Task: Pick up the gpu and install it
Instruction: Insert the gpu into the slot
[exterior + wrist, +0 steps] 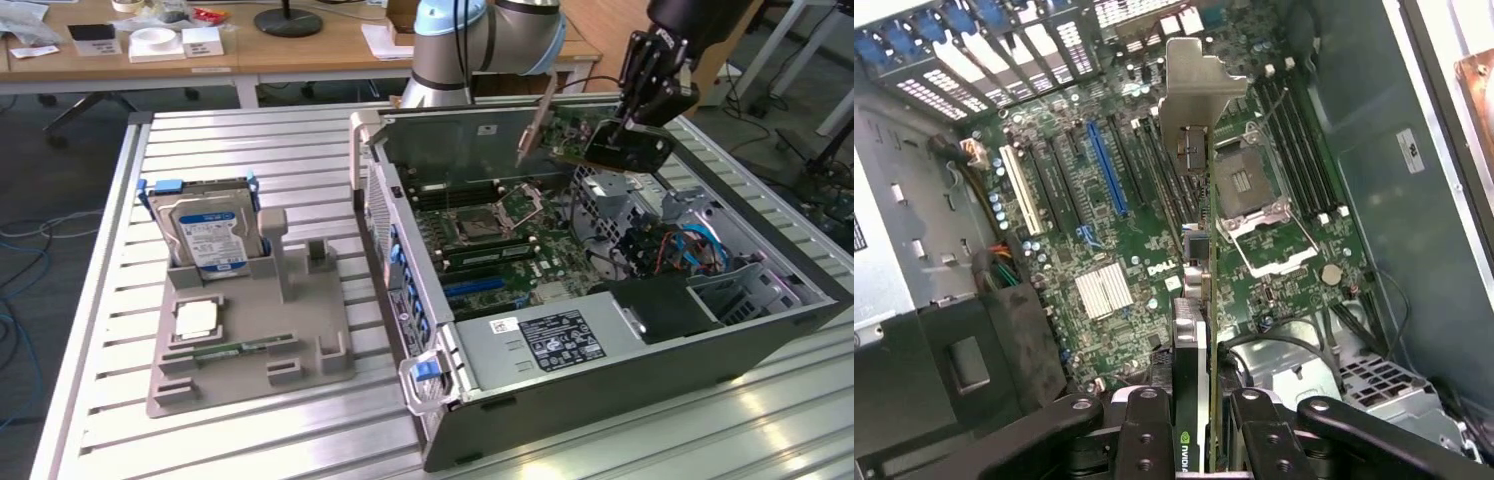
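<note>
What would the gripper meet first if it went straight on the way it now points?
Probably the motherboard. The gripper holds the gpu in its jaws, bracket off to one side, aimed at the black slots beside the CPU socket. Depth is unclear.

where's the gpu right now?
The thin dark gpu card with silver bracket is clamped in the hand, above the green motherboard of the open grey computer case, exterior view's right.

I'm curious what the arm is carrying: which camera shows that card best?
The exterior view: the gpu shows its broad face and silver bracket, held above the open computer case. The wrist view shows it edge-on, clamped in the gripper.
</note>
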`<state>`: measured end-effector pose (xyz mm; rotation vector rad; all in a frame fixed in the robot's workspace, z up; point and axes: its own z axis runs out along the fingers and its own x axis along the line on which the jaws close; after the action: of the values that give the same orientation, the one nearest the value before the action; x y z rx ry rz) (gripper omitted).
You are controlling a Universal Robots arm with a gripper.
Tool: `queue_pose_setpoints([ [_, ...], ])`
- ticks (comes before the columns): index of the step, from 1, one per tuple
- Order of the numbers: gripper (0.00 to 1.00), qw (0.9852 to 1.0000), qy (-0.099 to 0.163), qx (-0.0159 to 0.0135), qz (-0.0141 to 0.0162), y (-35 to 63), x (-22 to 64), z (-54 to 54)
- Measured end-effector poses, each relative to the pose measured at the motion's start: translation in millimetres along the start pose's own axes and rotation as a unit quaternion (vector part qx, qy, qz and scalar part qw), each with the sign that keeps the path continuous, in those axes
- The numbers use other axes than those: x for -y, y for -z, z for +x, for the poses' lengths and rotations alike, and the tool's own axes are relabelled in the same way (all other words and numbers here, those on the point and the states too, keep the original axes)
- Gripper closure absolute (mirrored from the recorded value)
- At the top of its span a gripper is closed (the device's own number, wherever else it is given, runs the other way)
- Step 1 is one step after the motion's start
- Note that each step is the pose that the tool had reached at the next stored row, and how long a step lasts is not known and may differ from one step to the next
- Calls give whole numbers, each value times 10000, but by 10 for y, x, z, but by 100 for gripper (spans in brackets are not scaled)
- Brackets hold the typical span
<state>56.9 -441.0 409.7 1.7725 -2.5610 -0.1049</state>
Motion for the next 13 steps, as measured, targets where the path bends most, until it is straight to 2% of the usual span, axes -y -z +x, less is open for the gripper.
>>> queue_pose_setpoints([
  [4,73,9999,132,-9,-2,-1,0,-1],
  [13,73,9999,135,-9,-2,-1,0,-1],
])
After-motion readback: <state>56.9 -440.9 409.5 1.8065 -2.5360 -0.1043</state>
